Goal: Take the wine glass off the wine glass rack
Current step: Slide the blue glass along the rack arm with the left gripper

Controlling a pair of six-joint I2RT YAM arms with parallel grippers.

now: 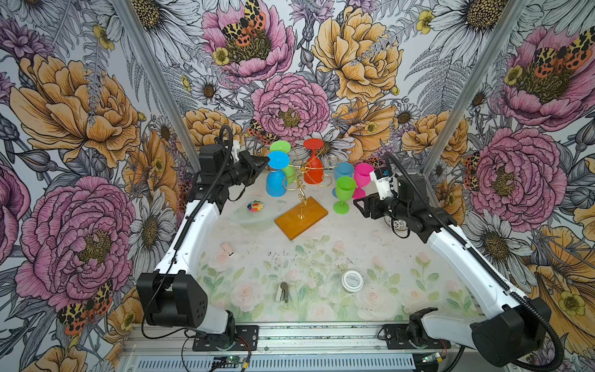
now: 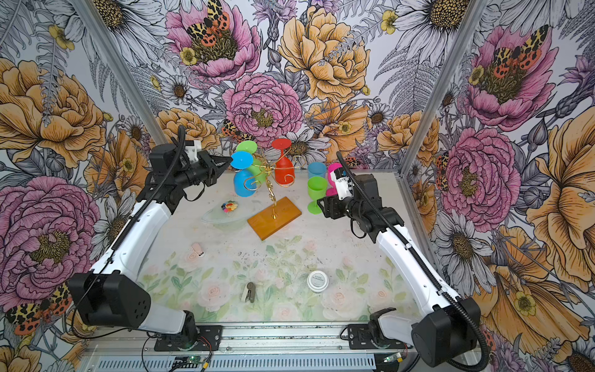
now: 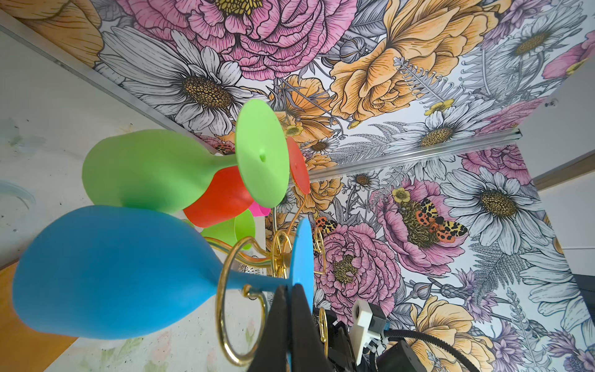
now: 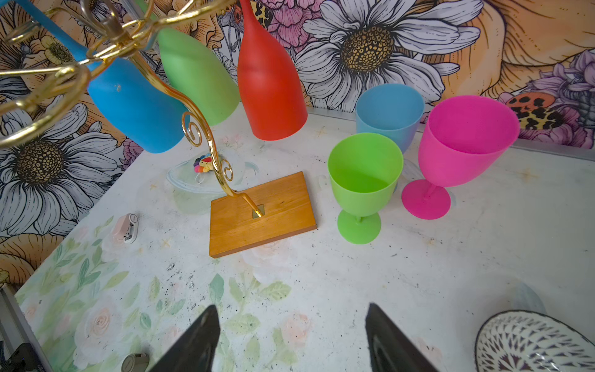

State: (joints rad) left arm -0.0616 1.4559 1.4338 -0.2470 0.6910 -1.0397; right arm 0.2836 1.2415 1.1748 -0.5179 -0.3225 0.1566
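Note:
The wine glass rack (image 1: 289,223) (image 2: 262,225) (image 4: 277,222) stands at the back middle, a gold wire stand on an orange-brown wooden base. Three glasses hang upside down from its arms: a blue wine glass (image 1: 276,184) (image 2: 244,184) (image 3: 112,273) (image 4: 135,106), a green one (image 3: 154,167) and a red one (image 1: 314,167). My left gripper (image 1: 265,160) (image 2: 229,160) (image 3: 291,288) is shut on the rim of the blue glass's round foot, beside a gold loop. My right gripper (image 1: 357,204) (image 2: 322,203) (image 4: 291,309) hovers open over the table right of the rack, holding nothing.
Green (image 1: 344,193), pink (image 1: 363,177) and pale blue (image 1: 343,170) glasses stand upright right of the rack. A clear glass dish (image 1: 252,215) lies left of the base. A patterned bowl (image 4: 531,344) sits under the right arm. A white tin (image 1: 352,281) and small items lie nearer the front.

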